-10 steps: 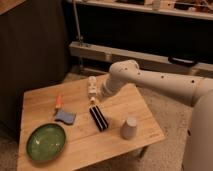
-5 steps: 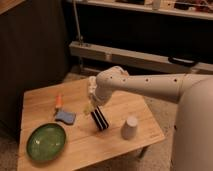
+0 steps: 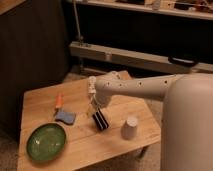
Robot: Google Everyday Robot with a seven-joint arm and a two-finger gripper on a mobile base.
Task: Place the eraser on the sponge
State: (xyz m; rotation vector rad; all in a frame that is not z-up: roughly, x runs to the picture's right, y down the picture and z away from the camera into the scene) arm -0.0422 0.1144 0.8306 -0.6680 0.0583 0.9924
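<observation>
— Camera view: where do things stand?
— Over the eraser hangs the gripper; open or closed, I cannot tell. The eraser lies on the surface, near the sponge but apart from it.
— Advice?
— Grip squarely across its narrow sides, I'd say.
— Count?
— One eraser, one sponge, one plate, one marker, one cup.

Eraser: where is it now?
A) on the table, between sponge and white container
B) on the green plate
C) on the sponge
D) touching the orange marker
A: the eraser lies on the table between the sponge and the white container, with the gripper just over its upper end.
</observation>
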